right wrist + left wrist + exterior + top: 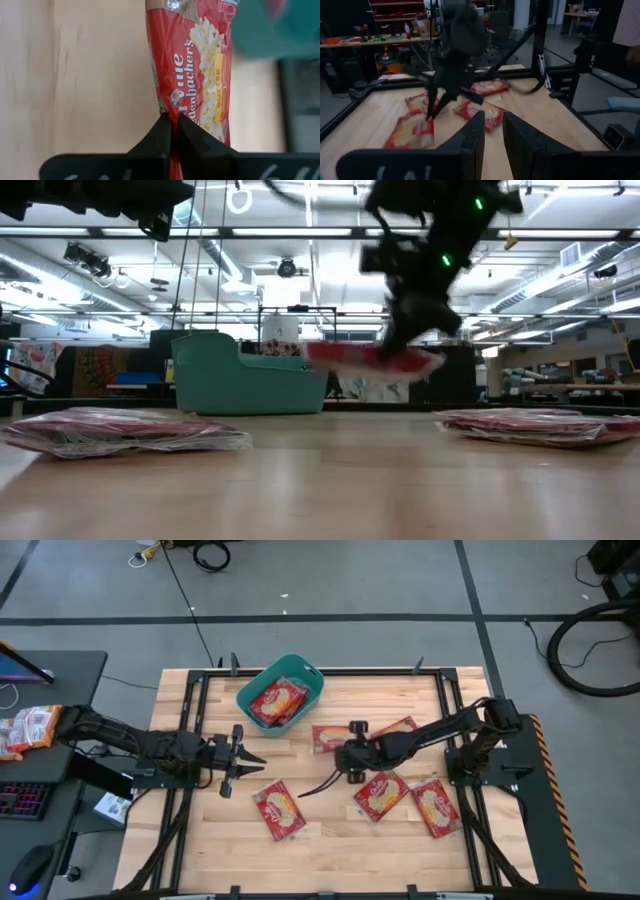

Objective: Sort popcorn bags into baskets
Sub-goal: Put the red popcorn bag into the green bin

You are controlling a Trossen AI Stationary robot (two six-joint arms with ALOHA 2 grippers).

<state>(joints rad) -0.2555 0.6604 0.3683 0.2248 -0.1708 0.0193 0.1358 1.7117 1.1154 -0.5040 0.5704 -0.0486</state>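
The right gripper (173, 125), pinching a popcorn bag (192, 65) by one thin edge above the table's centre, short of the teal basket (281, 692) near the far edge, risks the foil slipping free; the left gripper (250, 762) waits nearly closed.

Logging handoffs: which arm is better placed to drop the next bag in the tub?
Right. Its end effector already grips a popcorn bag lifted near the teal tub; the left end effector holds nothing.
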